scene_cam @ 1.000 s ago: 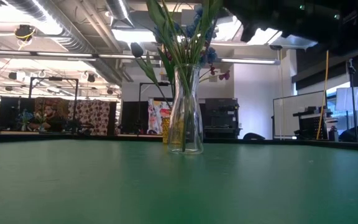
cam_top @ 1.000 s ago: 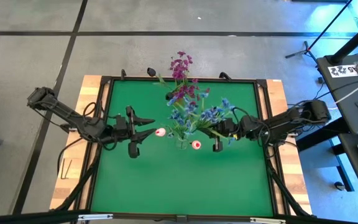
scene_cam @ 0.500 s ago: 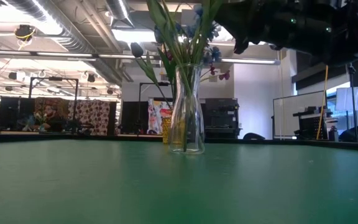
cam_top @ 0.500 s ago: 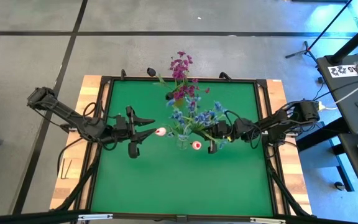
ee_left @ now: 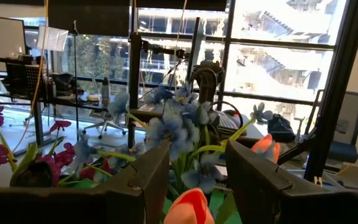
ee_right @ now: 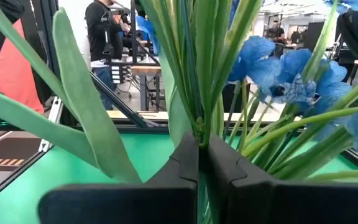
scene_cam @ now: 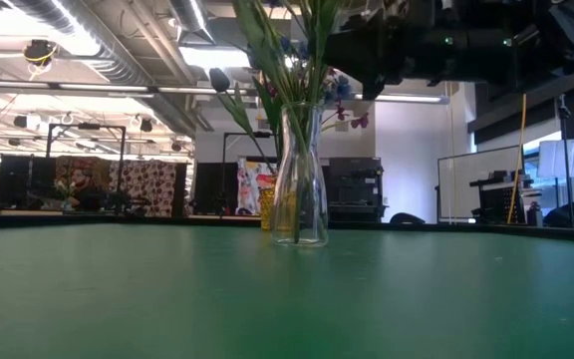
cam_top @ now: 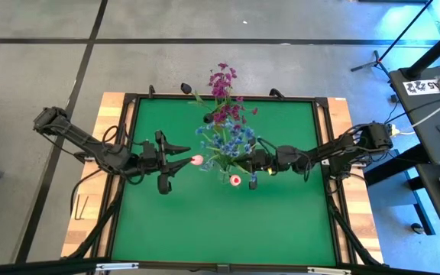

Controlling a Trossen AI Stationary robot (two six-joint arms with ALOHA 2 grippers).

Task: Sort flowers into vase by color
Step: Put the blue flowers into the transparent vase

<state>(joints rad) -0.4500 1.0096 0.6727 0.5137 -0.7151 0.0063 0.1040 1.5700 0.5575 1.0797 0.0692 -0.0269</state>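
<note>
High view: flowers [cam_top: 226, 136] mostly bunched in two groups, magenta behind, blue in a glass vase [scene_cam: 299, 178] at frame centre (so probably sorting well along). Right gripper [cam_top: 252, 163] pinched shut on green stems there. Left gripper [cam_top: 176, 156] left of centre, parted, holding nothing.

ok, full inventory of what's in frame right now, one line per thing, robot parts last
glass vase: one, clear, standing upright mid-table, stems inside
blue flowers: one cluster of sprays, blue, above the vase
magenta flowers: one cluster, magenta-purple, at the table's far edge
tulips: two blossoms seen, pink-white, one on each side of the vase
table: one, green top, dark frame
person: one, dark top, in the room behind the table
left gripper: open, holding nothing, just left of the flowers by a tulip
right gripper: shut, pushed in among the green stems at the vase
</note>
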